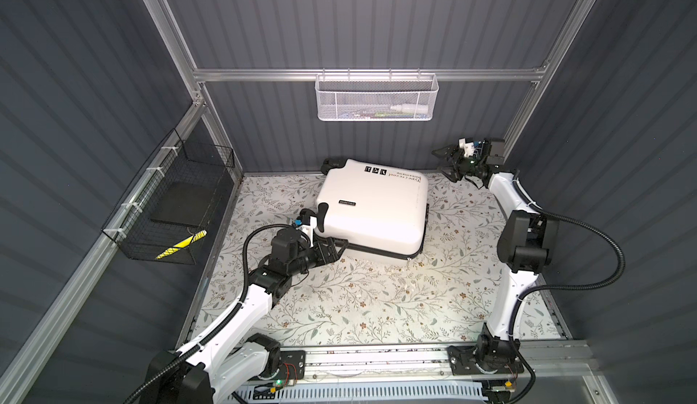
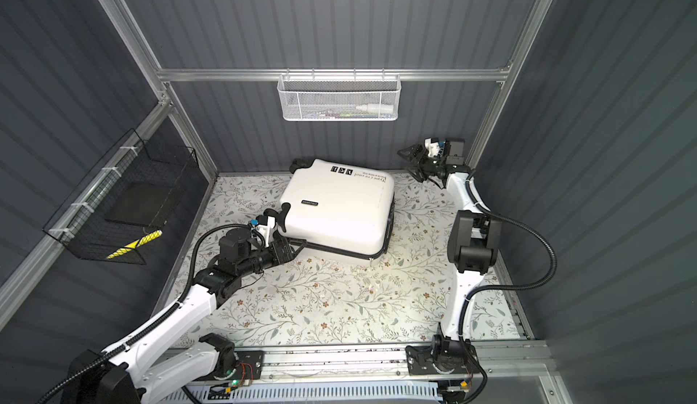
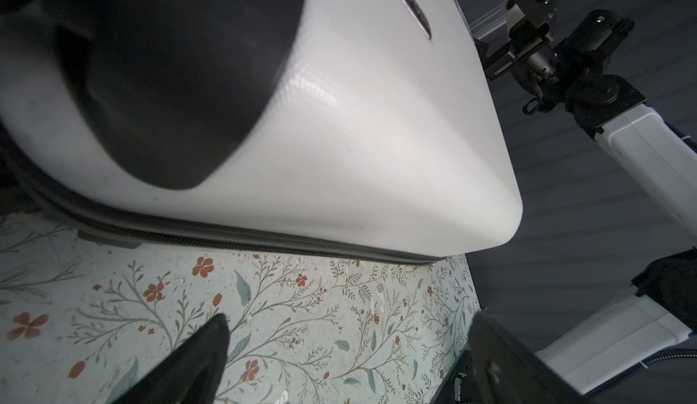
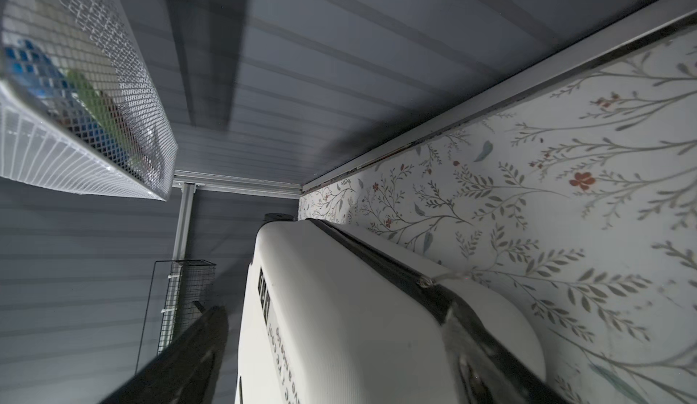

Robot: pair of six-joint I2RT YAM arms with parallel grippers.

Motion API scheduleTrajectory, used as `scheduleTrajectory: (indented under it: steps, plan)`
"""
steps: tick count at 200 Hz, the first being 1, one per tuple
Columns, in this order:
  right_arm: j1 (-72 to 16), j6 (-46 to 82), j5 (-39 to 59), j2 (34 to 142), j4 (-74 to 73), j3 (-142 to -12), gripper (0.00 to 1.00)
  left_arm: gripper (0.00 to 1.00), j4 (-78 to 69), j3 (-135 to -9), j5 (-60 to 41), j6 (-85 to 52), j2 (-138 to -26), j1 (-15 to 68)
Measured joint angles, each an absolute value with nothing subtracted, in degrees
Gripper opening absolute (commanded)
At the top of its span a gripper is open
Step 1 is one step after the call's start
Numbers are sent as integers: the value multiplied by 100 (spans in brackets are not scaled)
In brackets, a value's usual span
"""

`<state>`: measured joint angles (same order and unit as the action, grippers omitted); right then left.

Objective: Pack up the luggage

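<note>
Luggage (image 1: 373,209), one white hard-shell suitcase, lies flat and apparently shut toward the back of the floral tabletop (image 1: 377,308) in both top views, with the left gripper (image 1: 336,248) spread wide at its near-left corner and the right gripper (image 1: 447,164) likewise open, raised clear by the back-right corner; two baskets hang on the walls, one white mesh basket (image 1: 377,98) holding small items too blurred to count and one black wire basket (image 1: 169,209). Left wrist view: the empty fingers (image 3: 203,357) hover just short of the zip line (image 3: 264,245). Right wrist view: the shell's lettering (image 4: 277,345), nothing grasped. Opening the lid looks next; a fingertip eased under the seam and lifted slowly, with the other arm steadying the shell, should serve best
</note>
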<state>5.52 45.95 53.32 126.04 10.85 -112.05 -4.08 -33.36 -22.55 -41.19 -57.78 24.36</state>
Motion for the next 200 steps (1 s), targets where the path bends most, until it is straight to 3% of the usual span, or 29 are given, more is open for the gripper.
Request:
scheduleTrajectory:
  steps: [88,200]
  plan:
    - [91,4860,5848,13111,923,-11688,88,100,-1496,-3336,-2257,-4423,-6117,2436]
    - [86,5085,5870,12160,-742,-9590,83,100,-1540,-3616,-2252,-4517,-6519,2482]
